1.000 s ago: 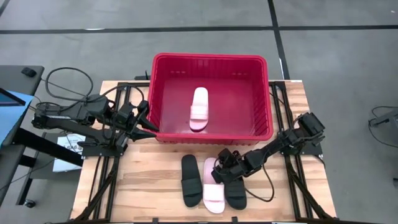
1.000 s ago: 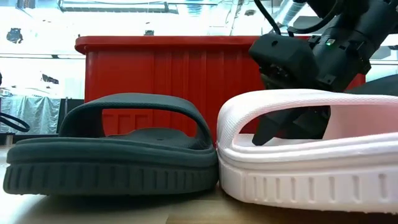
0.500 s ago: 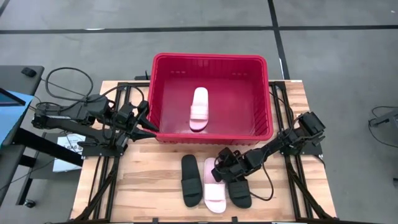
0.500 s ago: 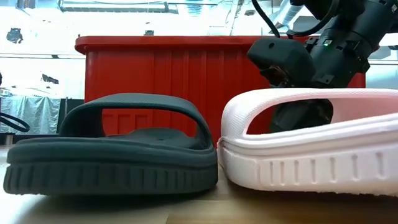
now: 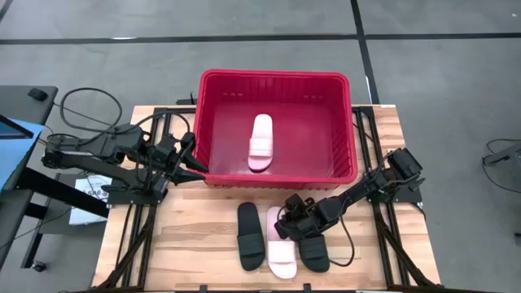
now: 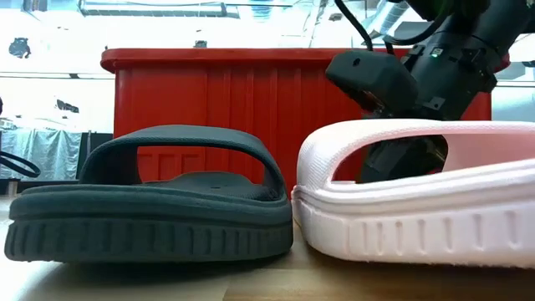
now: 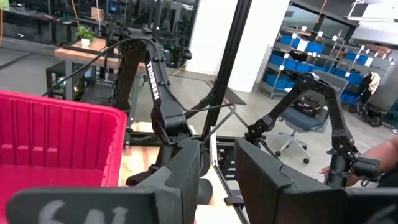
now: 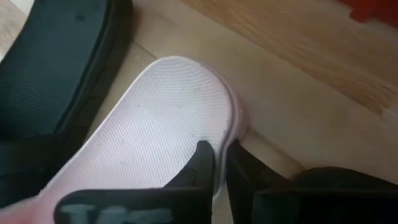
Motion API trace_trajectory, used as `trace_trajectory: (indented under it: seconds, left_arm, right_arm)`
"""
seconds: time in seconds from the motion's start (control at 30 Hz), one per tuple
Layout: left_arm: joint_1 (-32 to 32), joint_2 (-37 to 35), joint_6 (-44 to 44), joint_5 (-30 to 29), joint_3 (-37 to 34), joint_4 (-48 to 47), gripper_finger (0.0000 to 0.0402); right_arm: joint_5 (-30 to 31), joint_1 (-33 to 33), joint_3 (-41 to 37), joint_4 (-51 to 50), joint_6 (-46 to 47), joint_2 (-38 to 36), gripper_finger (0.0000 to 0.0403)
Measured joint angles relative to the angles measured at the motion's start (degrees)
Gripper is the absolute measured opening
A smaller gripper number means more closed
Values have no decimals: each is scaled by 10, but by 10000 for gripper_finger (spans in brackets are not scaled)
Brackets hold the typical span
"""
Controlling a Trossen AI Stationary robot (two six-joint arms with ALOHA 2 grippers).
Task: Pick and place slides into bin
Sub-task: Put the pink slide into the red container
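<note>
Right gripper (image 5: 286, 230) low at 5 o'clock of the surface (image 5: 195, 236), fingers (image 8: 202, 163) pinching heel edge of pale slide (image 5: 278, 244) lying between two black slides (image 5: 250, 236). Another pale slide (image 5: 260, 142) inside bin (image 5: 277, 78). Left gripper (image 5: 195, 168) beside bin's 9 o'clock wall, fingers spread.
</note>
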Motion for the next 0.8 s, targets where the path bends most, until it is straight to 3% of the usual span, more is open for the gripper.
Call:
trace_trajectory:
  seconds: [0.4,0.8]
  left_arm:
    - [0,0,0,0,0,2,91]
    - [0,0,-11,0,0,2,91]
  right_arm:
    - [6,1,39,-34,1,1,5]
    - [19,1,120,-183,-2,-1,2]
